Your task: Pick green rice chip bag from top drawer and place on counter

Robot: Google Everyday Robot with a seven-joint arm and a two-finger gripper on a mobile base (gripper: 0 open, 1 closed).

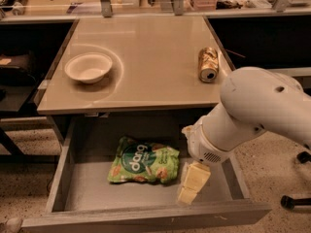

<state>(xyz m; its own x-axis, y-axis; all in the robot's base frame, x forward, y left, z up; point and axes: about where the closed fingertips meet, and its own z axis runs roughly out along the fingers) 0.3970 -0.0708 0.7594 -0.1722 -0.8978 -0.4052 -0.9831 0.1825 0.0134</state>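
While the top drawer [73, 198] stands open beneath the front edge of the counter [155, 52], the green rice chip bag [143, 161] lies flat on the drawer's grey floor, roughly at its middle. Its printed face is up, showing the dark green circle with white lettering. The bag touches no drawer wall. The tool [188, 191] is above the drawer, just beside the bag's right edge. It points down and slightly toward the front left, with its tip still well above the drawer floor; contact with the bag is not evident. Whether the tool is set wide or narrow cannot be told from this angle (it presents as one pale yellow block). The white arm [252, 110] enters from the right, with its rounded housing over the drawer's right side and covering part of the counter's front right corner. On the counter, a white bowl [88, 67] sits upright at the left. A gold can [209, 64] lies on its side at the right, well apart from the bowl.
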